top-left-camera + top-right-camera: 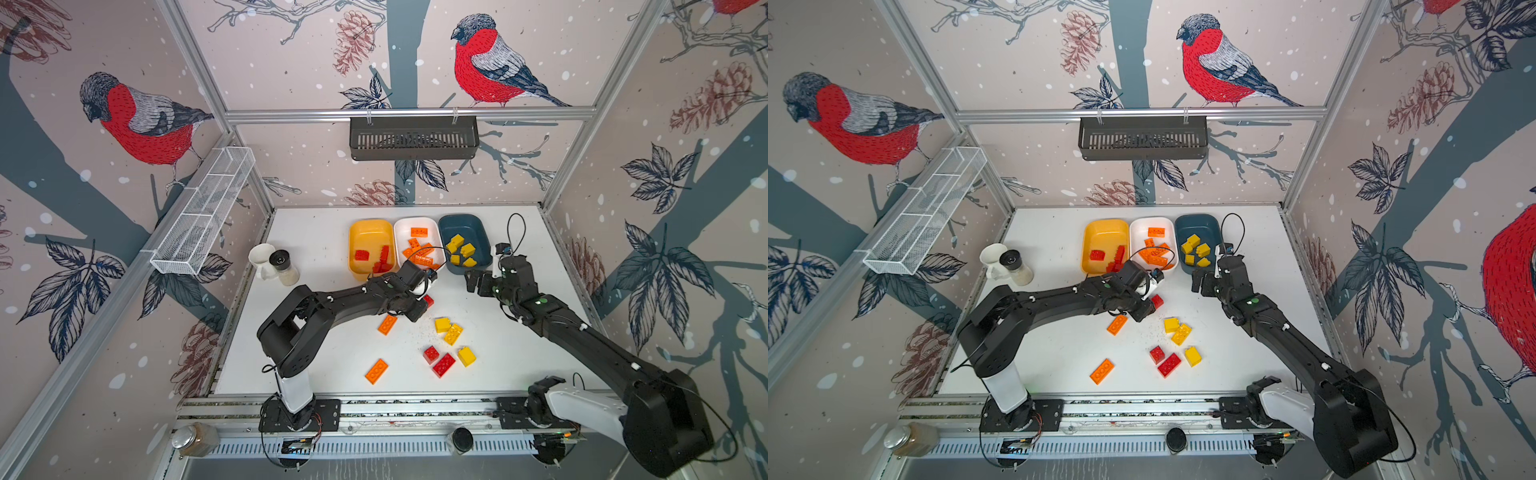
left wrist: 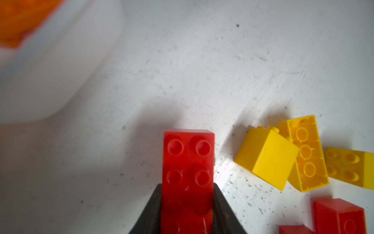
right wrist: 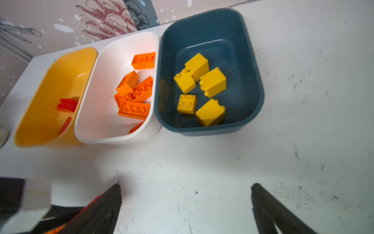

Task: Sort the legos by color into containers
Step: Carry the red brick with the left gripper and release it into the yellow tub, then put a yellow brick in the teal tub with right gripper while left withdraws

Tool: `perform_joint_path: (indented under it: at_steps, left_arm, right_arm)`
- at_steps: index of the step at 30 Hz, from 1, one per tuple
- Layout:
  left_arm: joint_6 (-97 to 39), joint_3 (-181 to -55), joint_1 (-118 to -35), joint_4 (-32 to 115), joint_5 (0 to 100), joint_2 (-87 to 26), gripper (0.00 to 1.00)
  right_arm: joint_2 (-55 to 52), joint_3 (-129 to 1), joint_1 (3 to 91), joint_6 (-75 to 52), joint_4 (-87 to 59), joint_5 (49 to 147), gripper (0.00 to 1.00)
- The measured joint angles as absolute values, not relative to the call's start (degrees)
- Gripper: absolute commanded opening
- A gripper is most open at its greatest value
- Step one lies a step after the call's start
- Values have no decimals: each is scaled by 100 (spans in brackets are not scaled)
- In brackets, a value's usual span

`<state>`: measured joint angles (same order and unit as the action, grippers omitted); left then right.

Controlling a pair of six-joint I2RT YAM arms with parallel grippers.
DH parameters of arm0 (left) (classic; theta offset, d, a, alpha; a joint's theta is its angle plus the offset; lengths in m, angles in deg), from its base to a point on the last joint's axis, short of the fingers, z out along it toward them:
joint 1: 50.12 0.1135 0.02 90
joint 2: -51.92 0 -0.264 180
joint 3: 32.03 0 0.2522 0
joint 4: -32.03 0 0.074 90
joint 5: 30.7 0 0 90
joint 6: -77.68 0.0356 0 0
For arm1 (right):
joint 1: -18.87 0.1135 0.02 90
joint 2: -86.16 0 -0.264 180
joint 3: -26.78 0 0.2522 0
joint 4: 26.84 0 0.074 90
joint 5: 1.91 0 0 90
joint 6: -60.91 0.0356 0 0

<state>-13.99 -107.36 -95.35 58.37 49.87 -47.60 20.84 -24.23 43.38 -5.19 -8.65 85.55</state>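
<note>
Red 2x4 brick [image 2: 188, 162] clamped between left gripper [image 2: 187, 185] jaws, elbow bent, wrist low over table [image 1: 332, 353] just before white tub [image 1: 401, 232]. Loose legos [image 1: 452, 333] beside it. Right gripper [image 3: 186, 184] hangs agape, empty, before teal tub [image 1: 469, 230]; bare table beneath.

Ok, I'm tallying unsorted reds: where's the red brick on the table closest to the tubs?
In both top views the red brick is mid-table, in front of the white tub, half hidden under the left hand, which grips it in the left wrist view.
</note>
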Motion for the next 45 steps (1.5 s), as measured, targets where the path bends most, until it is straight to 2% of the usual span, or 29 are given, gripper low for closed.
perform_joint_path:
  at_steps: [7,11,18,21,24,27,29,34,35,39,43,45]
  left_arm:
    - [-2214,-10333,-8565,5236,5153,-3672,31]
    - [-2817,-9990,-8103,4852,6010,-3276,32]
    - [-3508,-10196,-7697,4727,6900,-3663,33]
    - [-3737,-10519,-7625,4777,7009,-4048,35]
    - [-3945,-10843,-7612,4838,7109,-4410,45]
    - [-4089,-11278,-7610,5070,7105,-4751,65]
    - [-4161,-11402,-7610,5131,7099,-4830,73]
    - [-4236,-11393,-7607,5190,6989,-4826,87]
    - [-4249,-11367,-7607,5206,6983,-4802,96]
    - [-4354,-11308,-7607,5247,6985,-4719,98]
    - [-4358,-11234,-7607,5249,6981,-4666,98]
    - [-4352,-11230,-7607,5247,6919,-4644,98]
  right_arm:
    - [1507,-2506,5392,-348,-441,8507,98]
    - [1011,-2745,6026,-224,2,8493,97]
    - [394,-3075,6616,-47,735,8441,86]
    - [241,-3156,6705,-14,894,8463,78]
    - [88,-3256,6778,69,990,8458,71]
    - [-60,-3387,6832,71,1052,8375,66]
    - [-124,-3440,6865,73,1067,8305,63]
    - [-301,-3542,6907,69,1091,8150,55]
    - [-349,-3564,6913,69,1093,8120,53]
    - [-489,-3619,6959,54,1082,8056,46]
    - [-583,-3647,6966,-75,1019,7940,35]
    - [-615,-3674,6944,-128,988,7875,33]
